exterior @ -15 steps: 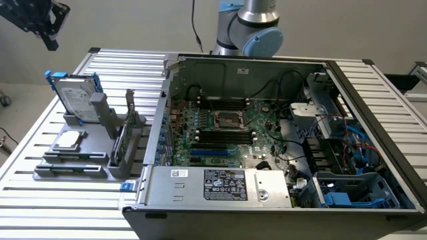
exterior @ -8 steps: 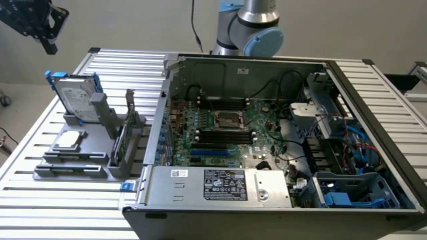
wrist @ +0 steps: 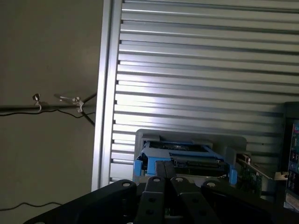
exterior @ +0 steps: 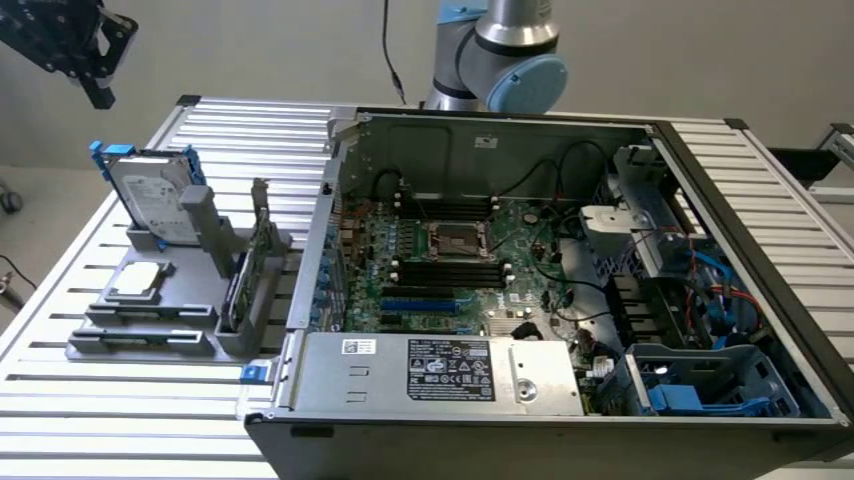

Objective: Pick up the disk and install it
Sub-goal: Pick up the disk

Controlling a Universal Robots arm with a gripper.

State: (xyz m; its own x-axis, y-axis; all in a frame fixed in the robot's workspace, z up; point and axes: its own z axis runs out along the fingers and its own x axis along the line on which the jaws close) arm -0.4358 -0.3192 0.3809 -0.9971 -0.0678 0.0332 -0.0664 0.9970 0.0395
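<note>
The disk (exterior: 150, 195) is a rectangular silver-grey metal drive with a white label on its broad face. A blue plastic carrier frame edges it, and blue tabs project at the upper corners. It stands upright on one narrow edge in a slot of the grey stand (exterior: 174, 300), towards the exterior view's left. The stand rests on the slatted table (exterior: 80, 400). In the wrist view the disk (wrist: 184, 156) is seen edge-on, with the blue frame at both ends.

The gripper (exterior: 99, 97) hangs high above the disk, well apart from it. In the wrist view the gripper (wrist: 166, 169) has its fingers closed together and holds nothing.

The upper edge of the disk is free, with open air between it and the gripper. A circuit card (exterior: 260, 250) stands upright in the same stand, between the disk and the open computer case (exterior: 534, 300). The case wall lies just beside the stand. A small square chip (exterior: 140, 282) lies flat on the stand in front of the disk.
</note>
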